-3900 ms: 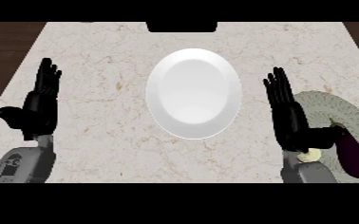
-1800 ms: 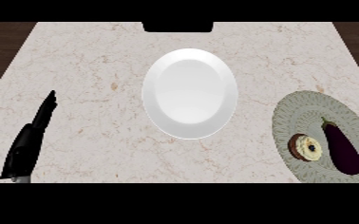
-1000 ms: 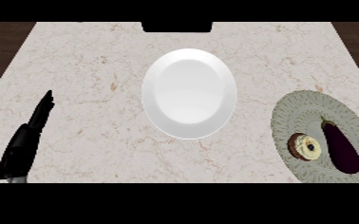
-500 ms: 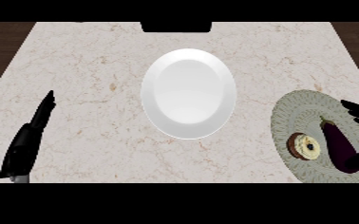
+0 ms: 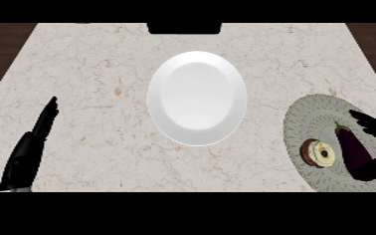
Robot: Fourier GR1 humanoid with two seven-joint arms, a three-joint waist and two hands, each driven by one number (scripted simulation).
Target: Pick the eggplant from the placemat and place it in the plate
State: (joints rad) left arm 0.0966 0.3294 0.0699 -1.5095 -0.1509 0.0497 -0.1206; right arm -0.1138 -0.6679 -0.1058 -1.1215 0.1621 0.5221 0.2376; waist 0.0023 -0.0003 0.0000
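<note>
Creeping in at the right edge since half a second ago, right hand [image 5: 363, 118] fingertips overhang the dark purple eggplant [image 5: 354, 149] on the round grey-green placemat [image 5: 312, 119]; its fingers' state is unclear. Left of it lies open marble bench [image 5: 95, 69], then the white plate [image 5: 197, 97]. Left hand [image 5: 31, 149] rests straight-fingered.

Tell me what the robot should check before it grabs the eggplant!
1. Eggplant lies on the placemat, in view: ok.
2. Plate has nothing on it, ready to take the eggplant: ok.
3. Right hand is near the eggplant: ok, its dark fingertips show at the right edge just above it.
4. Right hand open for the grasp: cannot tell, too little of it shows.
5. Round cream-topped item beside the eggplant sits close to it and may get bumped: not ok.
6. Left hand rests open at the left edge, far from the plate: ok.
</note>
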